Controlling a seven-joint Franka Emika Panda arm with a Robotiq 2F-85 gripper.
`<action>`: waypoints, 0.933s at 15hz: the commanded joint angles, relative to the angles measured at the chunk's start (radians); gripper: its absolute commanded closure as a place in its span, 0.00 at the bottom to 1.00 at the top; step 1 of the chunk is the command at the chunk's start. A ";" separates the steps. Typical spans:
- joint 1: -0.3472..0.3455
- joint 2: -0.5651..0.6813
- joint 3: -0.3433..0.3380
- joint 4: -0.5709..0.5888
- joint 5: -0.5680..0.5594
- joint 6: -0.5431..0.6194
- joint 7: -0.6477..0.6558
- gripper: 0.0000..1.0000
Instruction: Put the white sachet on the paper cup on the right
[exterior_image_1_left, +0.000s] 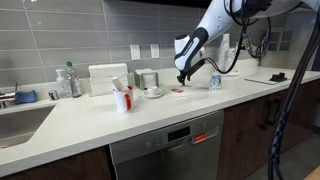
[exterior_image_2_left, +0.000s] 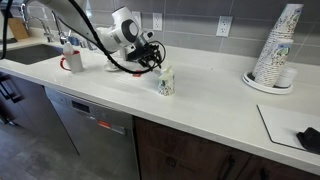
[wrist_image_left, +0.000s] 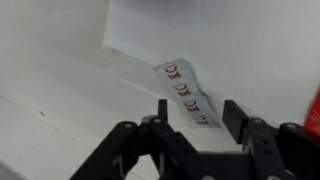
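On the pale desk (exterior_image_1_left: 95, 122) a red-and-white cup (exterior_image_1_left: 122, 100) stuffed with small items stands toward the front edge. Behind it, by the tiled wall, are a napkin dispenser (exterior_image_1_left: 107, 78) and a clear bottle (exterior_image_1_left: 68, 80), and a small stack of crockery (exterior_image_1_left: 149, 81) sits a little further along. A tall stack of paper cups (exterior_image_2_left: 276, 45) stands well apart at the far end of the desk. The lone paper cup (exterior_image_2_left: 166, 82) stands upright near the arm and the pincer (wrist_image_left: 197, 118). The pincer hangs low over the desk with its fingers (wrist_image_left: 161, 112) partly open, gripping nothing. The white sachet (wrist_image_left: 188, 92), printed in red, lies flat on the desk, its near end reaching in between the two fingertips; whether either tip touches it cannot be told
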 joint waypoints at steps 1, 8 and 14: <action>-0.025 0.058 0.003 0.048 0.059 0.051 -0.016 0.35; -0.068 0.105 0.033 0.077 0.143 0.121 -0.052 0.29; -0.119 0.113 0.095 0.083 0.236 0.097 -0.124 0.35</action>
